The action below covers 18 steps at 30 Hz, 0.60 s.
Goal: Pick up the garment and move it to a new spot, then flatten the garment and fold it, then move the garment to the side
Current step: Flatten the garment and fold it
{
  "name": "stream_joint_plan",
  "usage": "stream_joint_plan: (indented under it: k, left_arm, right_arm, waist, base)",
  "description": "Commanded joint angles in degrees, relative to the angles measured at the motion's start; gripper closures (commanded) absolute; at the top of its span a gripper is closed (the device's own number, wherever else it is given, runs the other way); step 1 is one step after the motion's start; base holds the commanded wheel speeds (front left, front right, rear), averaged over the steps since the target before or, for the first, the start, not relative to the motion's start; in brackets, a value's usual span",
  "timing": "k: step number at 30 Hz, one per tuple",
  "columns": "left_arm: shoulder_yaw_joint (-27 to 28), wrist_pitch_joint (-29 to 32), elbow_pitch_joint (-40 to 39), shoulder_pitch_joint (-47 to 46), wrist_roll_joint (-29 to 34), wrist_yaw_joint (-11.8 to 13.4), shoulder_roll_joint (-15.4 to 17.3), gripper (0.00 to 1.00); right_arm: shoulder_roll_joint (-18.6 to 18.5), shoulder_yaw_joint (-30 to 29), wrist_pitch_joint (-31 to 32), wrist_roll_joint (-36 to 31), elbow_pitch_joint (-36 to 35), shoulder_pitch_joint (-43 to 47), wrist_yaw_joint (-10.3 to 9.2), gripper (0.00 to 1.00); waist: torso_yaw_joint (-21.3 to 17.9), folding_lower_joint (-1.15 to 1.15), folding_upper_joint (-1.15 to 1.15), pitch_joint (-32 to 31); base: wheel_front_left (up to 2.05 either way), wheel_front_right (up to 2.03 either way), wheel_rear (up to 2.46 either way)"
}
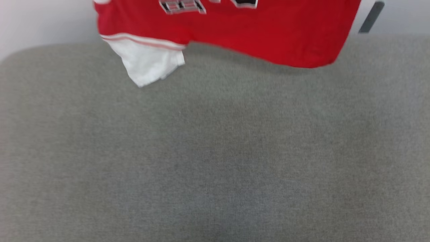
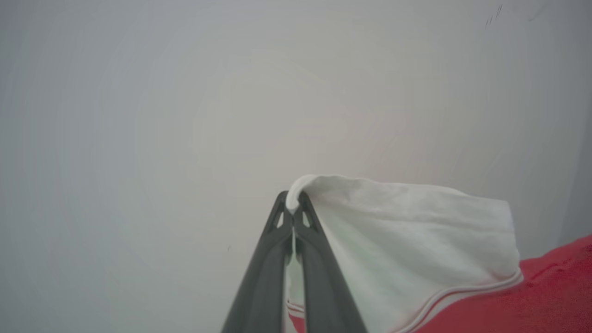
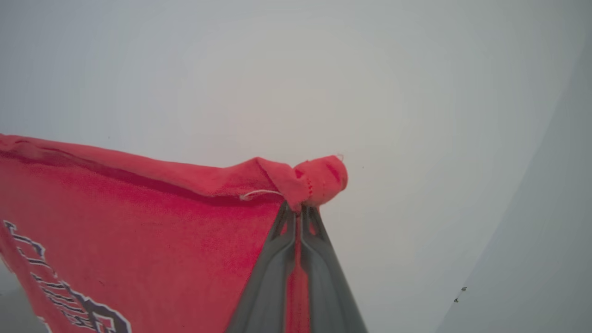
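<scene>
Because the upper part of the garment (image 1: 235,33) is cut off by the top edge of the head view, the chest lettering (image 1: 183,6) is seen merely as its lower strokes and cannot be read, and that whole view is blurred. The garment is held up above the far edge of a grey fabric surface (image 1: 215,151), with one white sleeve (image 1: 147,62) hanging down at the left. Whether the lowest hem touches the surface cannot be told. A dark bar (image 1: 371,18) beside the garment's right edge is too blurred to be identified.

The grips are supplied by the wrist views. In the left wrist view, the left claw (image 2: 292,203) is seen pressed together on a fold of the white sleeve's edge. In the right wrist view, the right claw (image 3: 300,210) is seen pinching a bunched red corner (image 3: 321,180) against a pale blank wall (image 3: 416,92), and the lettering is partly cut off at the lower left.
</scene>
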Motion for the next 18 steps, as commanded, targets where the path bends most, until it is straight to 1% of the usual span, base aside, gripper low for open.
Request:
stream_joint_plan:
  k: [1, 3, 7, 13, 18]
  left_arm:
    - [-0.1, -1.5, 0.9, -2.4, 0.7, -0.3, -0.3, 1.0]
    - [-0.4, -2.7, 2.1, -5.2, 1.4, -0.7, -0.4, 1.0]
    - [-0.3, -6.0, 3.8, -11.5, 2.8, -0.7, -0.8, 1.0]
    - [-0.1, -10.6, 6.5, -19.8, 4.3, 1.0, -2.3, 1.0]
    - [0.1, -15.0, 8.2, -26.3, 5.3, 1.7, -3.6, 1.0]
  right_arm:
    - [-0.3, -0.1, -1.3, -0.3, 0.2, -1.6, -0.06, 1.0]
    - [-0.5, -0.4, -3.4, -0.5, 0.1, -3.3, -0.06, 1.0]
    - [-1.2, -0.6, -8.1, -2.1, 0.9, -6.8, -0.06, 1.0]
    - [-1.9, -0.6, -15.4, -5.1, 3.5, -12.4, -0.07, 1.0]
    - [-1.2, -1.5, -19.8, -7.1, 5.9, -16.5, -0.07, 1.0]
  waist:
    - [-1.1, 0.0, 0.0, 4.1]
    - [-1.5, 0.0, 0.0, 6.7]
    - [-2.0, 0.0, 0.0, 11.8]
    - [-2.3, 0.0, 0.0, 19.8]
    - [-2.2, 0.0, 0.0, 26.4]
  base:
    - [0.0, 0.0, 0.0]
    - [0.0, 0.0, 0.0]
    - [0.0, 0.0, 0.0]
    - [0.0, 0.0, 0.0]
    - [0.0, 0.0, 0.0]
